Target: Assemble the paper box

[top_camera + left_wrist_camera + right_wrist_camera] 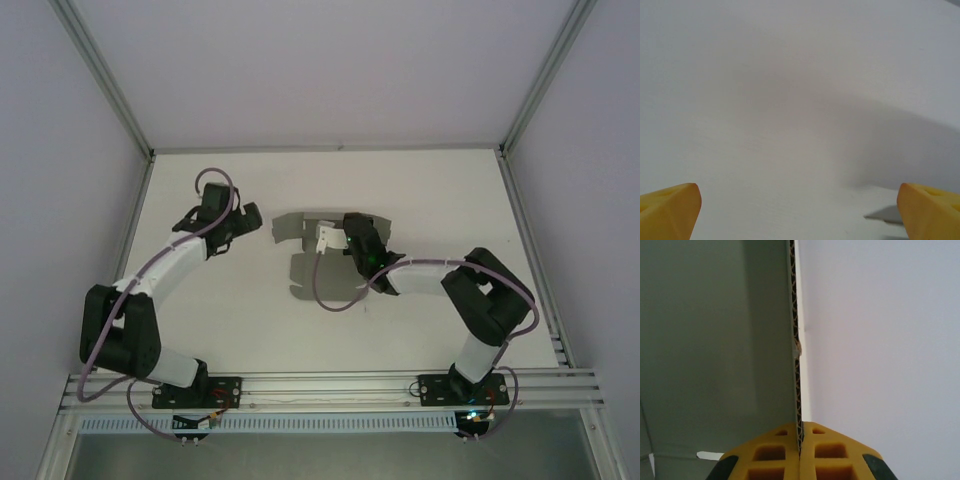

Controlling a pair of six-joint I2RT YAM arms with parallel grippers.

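Observation:
The grey paper box (310, 262) lies mid-table as a die-cut sheet with some flaps raised. My right gripper (352, 238) is at its right side, shut on a standing cardboard flap; in the right wrist view the corrugated edge of the paper box (796, 340) runs straight up from between the yellow fingers (775, 455), with the grey face to the left. My left gripper (248, 219) hovers left of the sheet, apart from it, open. Its yellow fingertips (670, 207) stand wide apart in the left wrist view, and a grey corner of the paper box (882, 215) peeks in at lower right.
The white table (430, 200) is ringed by an aluminium frame, with a rail (330, 385) along the near edge where both arm bases are bolted. A purple cable (330, 295) loops from the right arm over the sheet's lower part.

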